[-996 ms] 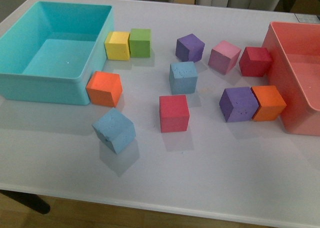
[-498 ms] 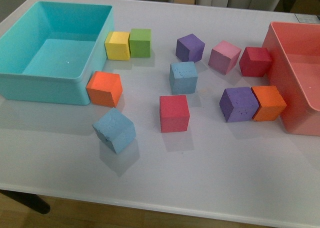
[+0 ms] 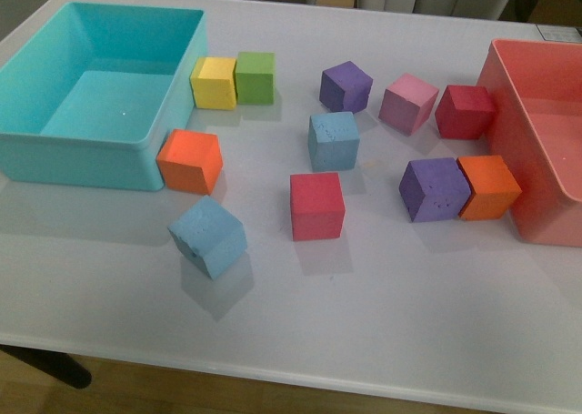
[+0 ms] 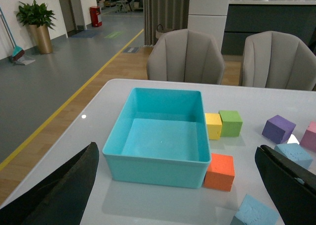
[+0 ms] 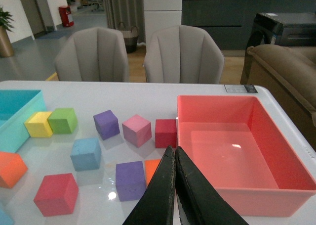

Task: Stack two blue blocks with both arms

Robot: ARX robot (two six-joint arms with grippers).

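Neither arm shows in the front view. The red cube (image 3: pixel 316 206) near the middle of the white surface (image 3: pixel 382 323) serves as the marker. One blue block (image 3: pixel 333 140) stands upright just behind the red cube and a little to its right, apart from it. The other blue block (image 3: pixel 207 237) lies in front and to the left of the red cube, turned askew to it and touching nothing else. An orange cube (image 3: pixel 189 160) sits further left of the red cube, against the wall of the turquoise bin (image 3: pixel 73 164). A yellow cube (image 3: pixel 214 83) and a green cube (image 3: pixel 255 77) stand side by side behind and to the left of the red cube. To its right a purple cube (image 3: pixel 434 189) touches a second orange cube (image 3: pixel 489 186), which is against the salmon-red bin (image 3: pixel 527 159). In the left wrist view the left fingers (image 4: pixel 54 195) are spread wide with nothing between them. In the right wrist view the right fingers (image 5: pixel 158 205) are pressed together, empty, above the surface.
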